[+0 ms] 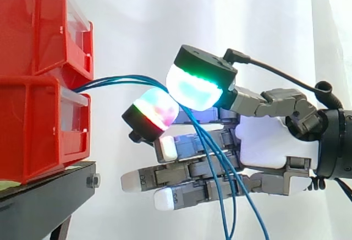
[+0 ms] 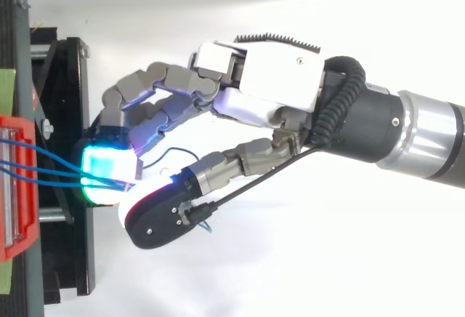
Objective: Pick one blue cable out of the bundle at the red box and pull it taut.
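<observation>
Shows a robot hand (image 1: 269, 141) extended from the right edge, fingers pointing left toward the work. Nearest, sets the thick thumb pad (image 1: 195, 88), glowing green over cyan and white, close against a finger pad (image 1: 157, 110) glowing red and green just below and left of it. Pinches a few thin blue cables (image 1: 113, 80) between thumb pad and finger pad: grasping, not relaxed. Follows the cables left in a gentle arc to the gap between the stacked red bins (image 1: 33, 130). Follows them also down from the pinch, as loose strands across the remaining straight, white-tipped fingers. Places the bins at the left on a black stand (image 1: 44, 193), apart from the fingertips. From above, shows the cables fanning from the bin and converging at the pinch. Ends, farthest back, at a white curtain (image 1: 137, 20).
</observation>
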Action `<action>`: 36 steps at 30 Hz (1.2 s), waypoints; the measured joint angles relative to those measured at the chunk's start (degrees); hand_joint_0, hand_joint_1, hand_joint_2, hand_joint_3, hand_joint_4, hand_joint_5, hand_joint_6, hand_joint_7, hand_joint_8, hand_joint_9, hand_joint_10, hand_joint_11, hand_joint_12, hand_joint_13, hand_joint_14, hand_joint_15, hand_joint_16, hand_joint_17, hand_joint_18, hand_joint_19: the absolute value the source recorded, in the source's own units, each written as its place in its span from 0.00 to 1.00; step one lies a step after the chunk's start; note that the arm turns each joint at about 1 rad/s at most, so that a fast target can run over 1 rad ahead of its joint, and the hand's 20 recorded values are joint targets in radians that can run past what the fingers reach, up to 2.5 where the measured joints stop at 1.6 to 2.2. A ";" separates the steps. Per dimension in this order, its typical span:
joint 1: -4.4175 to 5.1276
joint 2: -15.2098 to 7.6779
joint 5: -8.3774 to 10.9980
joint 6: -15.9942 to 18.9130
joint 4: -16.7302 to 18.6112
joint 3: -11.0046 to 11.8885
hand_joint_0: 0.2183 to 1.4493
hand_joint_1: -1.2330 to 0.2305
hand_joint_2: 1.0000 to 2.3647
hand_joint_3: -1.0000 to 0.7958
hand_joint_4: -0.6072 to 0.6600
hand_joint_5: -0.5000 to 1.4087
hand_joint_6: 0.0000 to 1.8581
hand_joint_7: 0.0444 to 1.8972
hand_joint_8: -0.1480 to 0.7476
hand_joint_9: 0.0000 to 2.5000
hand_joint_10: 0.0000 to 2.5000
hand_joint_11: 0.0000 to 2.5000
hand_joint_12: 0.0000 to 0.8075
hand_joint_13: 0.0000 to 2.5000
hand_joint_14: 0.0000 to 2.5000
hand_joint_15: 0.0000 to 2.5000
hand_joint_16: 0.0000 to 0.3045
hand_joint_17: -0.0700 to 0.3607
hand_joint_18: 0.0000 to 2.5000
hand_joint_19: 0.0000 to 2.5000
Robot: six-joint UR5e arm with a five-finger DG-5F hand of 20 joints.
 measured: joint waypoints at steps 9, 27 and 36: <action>0.06 0.00 0.22 0.57 -0.53 0.01 0.27 0.38 0.00 0.28 0.56 0.16 0.45 0.49 0.49 0.31 0.01 0.34 0.40 0.18 0.00 0.11 0.15 0.39 0.22 0.16; 0.09 0.00 0.25 0.67 -1.05 0.00 0.35 0.33 0.01 0.36 0.57 0.16 0.47 0.49 0.49 0.34 0.01 0.38 0.39 0.20 0.00 0.11 0.14 0.39 0.24 0.16; 0.14 0.00 0.24 0.68 -1.03 0.00 0.28 0.41 0.00 0.28 0.57 0.17 0.44 0.49 0.51 0.35 0.01 0.37 0.39 0.20 0.00 0.12 0.14 0.39 0.24 0.17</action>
